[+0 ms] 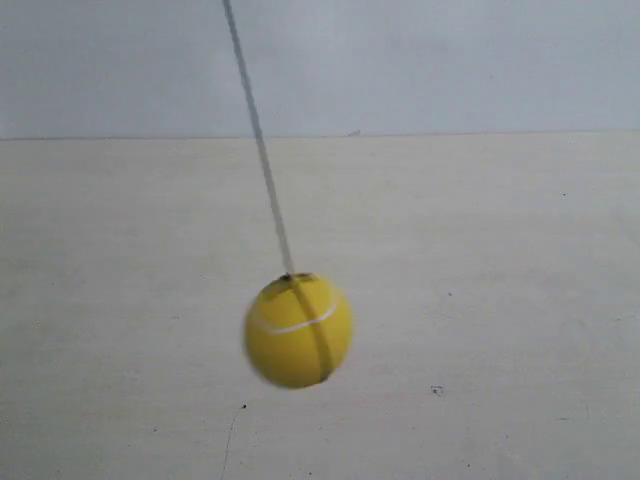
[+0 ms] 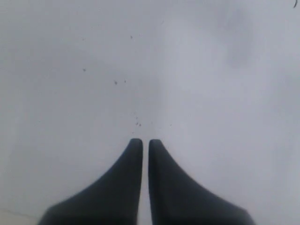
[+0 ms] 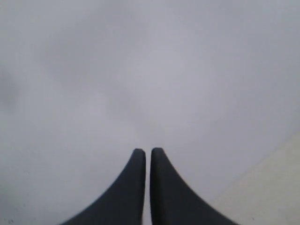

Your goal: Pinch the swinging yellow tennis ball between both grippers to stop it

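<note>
Exterior view
Ball [image 1: 298,330]: it is seen hanging clear above the table [image 1: 520,300], low and a little toward the view's left of centre. Its yellow outline is smeared by motion blur. A white seam is curved across its upper half and a dark band is run down its side.
String [image 1: 262,160]: it is fastened at the top of the ball and is drawn up out of view. It is tilted, with its upper end toward the view's left.
Wall [image 1: 450,60]: a pale blue-grey surface is seen behind the table's far edge.

Left wrist view
Left gripper [image 2: 145,142]: two black tapered fingers [image 2: 117,187] are held side by side and pointed straight away from the camera. They are closed to a thin slit, and nothing is held between them.
Surface [image 2: 211,93]: a pale grey ground is faced, marked by a few dark specks [image 2: 138,123] just beyond the fingertips.

Right wrist view
Right gripper [image 3: 148,152]: the same pose is shown, with the black fingers [image 3: 178,197] brought together except for a narrow slit, and nothing is gripped.
Ground [image 3: 140,70]: plain pale grey is faced, and a beige band [image 3: 272,187] is cut across one corner.
</note>
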You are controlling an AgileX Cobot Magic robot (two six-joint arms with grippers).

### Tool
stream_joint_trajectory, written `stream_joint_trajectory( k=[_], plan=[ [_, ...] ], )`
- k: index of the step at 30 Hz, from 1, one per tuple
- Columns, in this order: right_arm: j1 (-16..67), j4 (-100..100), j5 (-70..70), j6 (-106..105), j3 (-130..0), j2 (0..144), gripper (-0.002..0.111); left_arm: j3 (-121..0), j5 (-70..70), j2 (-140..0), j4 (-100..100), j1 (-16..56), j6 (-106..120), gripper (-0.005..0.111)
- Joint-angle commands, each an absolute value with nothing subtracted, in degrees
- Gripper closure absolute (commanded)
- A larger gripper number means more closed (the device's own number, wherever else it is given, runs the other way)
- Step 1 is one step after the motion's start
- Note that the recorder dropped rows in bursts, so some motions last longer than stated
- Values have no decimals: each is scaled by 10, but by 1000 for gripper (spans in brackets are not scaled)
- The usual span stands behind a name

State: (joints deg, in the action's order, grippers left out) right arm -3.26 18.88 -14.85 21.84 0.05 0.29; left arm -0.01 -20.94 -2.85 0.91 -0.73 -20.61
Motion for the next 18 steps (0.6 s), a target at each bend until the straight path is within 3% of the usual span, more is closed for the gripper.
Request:
stream_joint_trajectory(
  k=[1,8,18],
  plan=[
    [-34,115,-212,242,0,0,108,0,-281,-32,93,-4,-223,102],
    [-34,-157,-247,384,-39,0,108,-43,-273,-33,221,-4,-282,102],
    [-34,-243,-217,401,-203,121,108,-182,-252,-143,221,-4,-306,102]
  ],
)
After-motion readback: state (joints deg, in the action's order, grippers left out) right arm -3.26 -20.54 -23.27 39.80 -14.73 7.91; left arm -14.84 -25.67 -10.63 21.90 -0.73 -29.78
